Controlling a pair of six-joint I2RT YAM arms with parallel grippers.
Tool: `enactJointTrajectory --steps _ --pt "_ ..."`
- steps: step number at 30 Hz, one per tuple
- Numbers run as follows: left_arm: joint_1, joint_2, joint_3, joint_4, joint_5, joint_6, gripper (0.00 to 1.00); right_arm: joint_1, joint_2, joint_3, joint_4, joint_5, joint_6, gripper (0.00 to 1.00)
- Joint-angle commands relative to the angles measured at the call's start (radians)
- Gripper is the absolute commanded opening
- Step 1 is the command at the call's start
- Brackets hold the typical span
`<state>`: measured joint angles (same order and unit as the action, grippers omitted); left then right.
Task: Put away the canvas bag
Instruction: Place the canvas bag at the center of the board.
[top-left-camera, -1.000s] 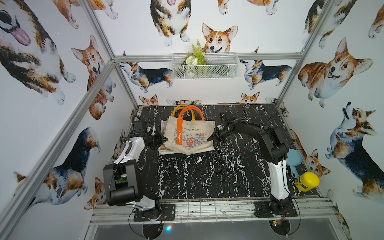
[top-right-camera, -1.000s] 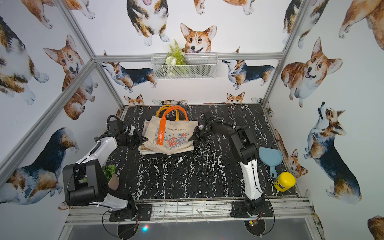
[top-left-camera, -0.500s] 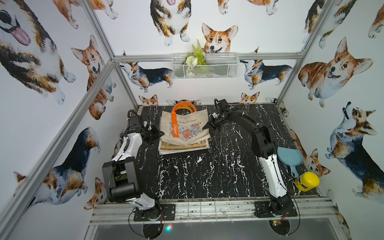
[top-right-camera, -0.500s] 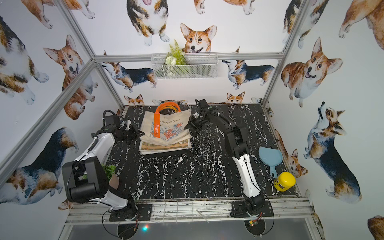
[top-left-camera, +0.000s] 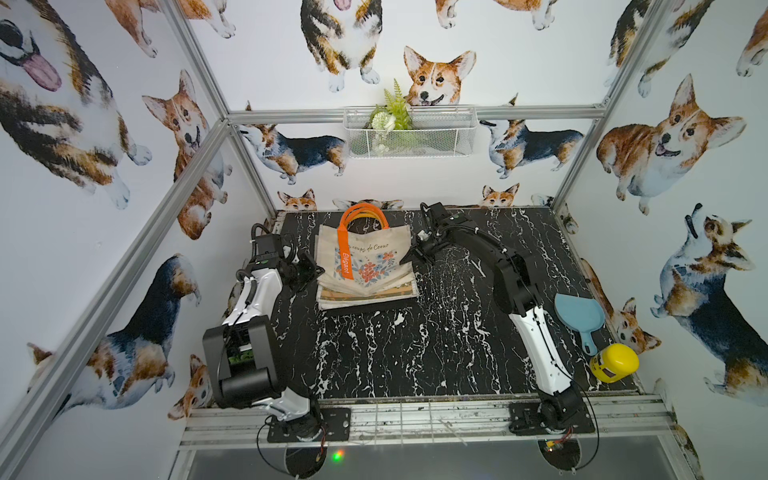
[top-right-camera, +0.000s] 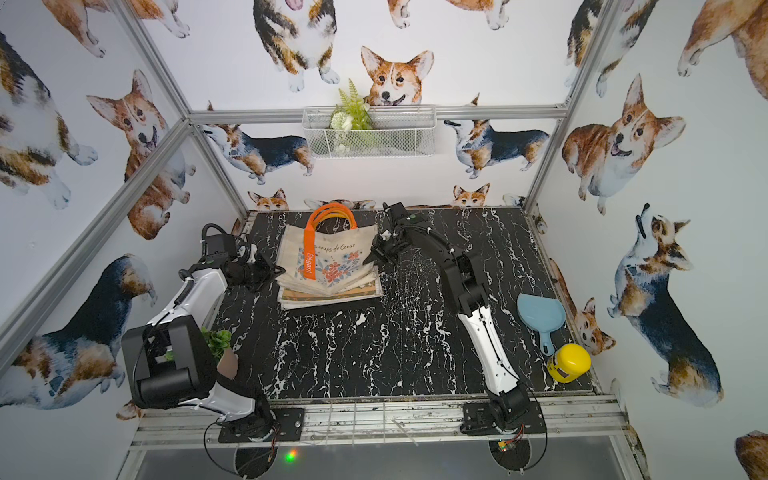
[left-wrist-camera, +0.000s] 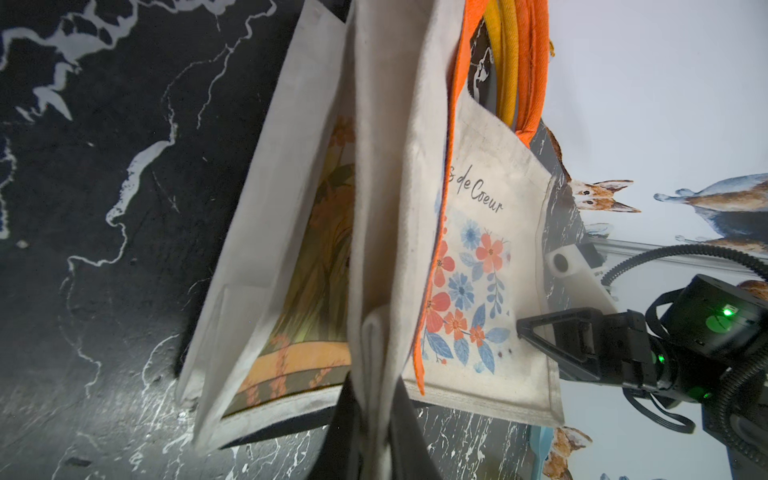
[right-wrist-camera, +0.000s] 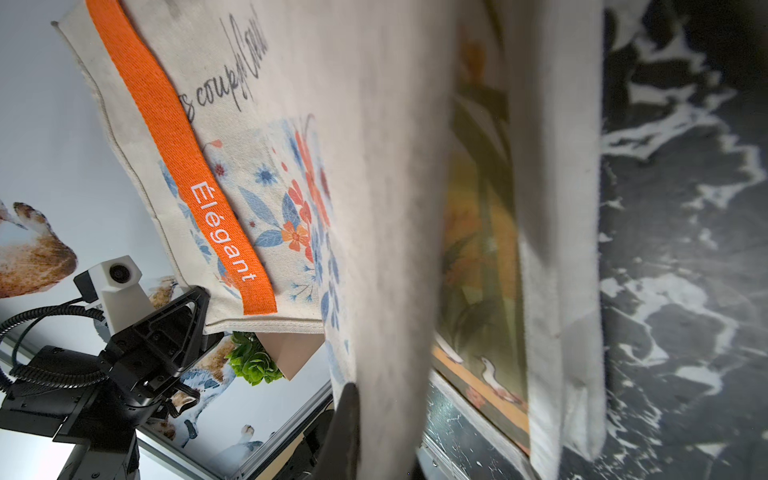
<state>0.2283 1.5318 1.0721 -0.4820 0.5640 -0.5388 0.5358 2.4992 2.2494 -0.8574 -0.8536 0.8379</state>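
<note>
The cream floral-print canvas bag with orange handles (top-left-camera: 365, 259) hangs low over the stack of folded bags (top-left-camera: 368, 296) at the far edge of the black marble bench (top-left-camera: 415, 353) — left pincer (top-left-camera: 316, 270) and right pincer (top-left-camera: 409, 258) each clamped tight on 1 side edge. Lower both together, level and squared to the stack — then let go.

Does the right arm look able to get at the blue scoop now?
Probably not yet: the right gripper is shut on the canvas bag, though nothing blocks the blue scoop.
</note>
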Motion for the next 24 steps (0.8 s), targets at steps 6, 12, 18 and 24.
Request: enactJointTrajectory --steps 6,12,18,24 --pt "0.006 0.001 -0.031 0.063 -0.030 -0.030 0.00 -0.001 0.018 -0.007 -0.045 -0.010 -0.012 0.11" --pt "0.027 -0.040 -0.015 0.036 -0.087 -0.052 0.33 -0.055 -0.071 -0.163 -0.014 0.091 0.017 0.38" --pt "0.085 -0.111 -0.007 0.014 -0.109 -0.121 0.34 -0.170 -0.273 -0.448 0.098 0.197 0.079 0.43" --pt "0.091 -0.230 -0.086 0.162 -0.021 -0.228 0.29 -0.117 -0.357 -0.438 0.084 0.199 0.011 0.39"
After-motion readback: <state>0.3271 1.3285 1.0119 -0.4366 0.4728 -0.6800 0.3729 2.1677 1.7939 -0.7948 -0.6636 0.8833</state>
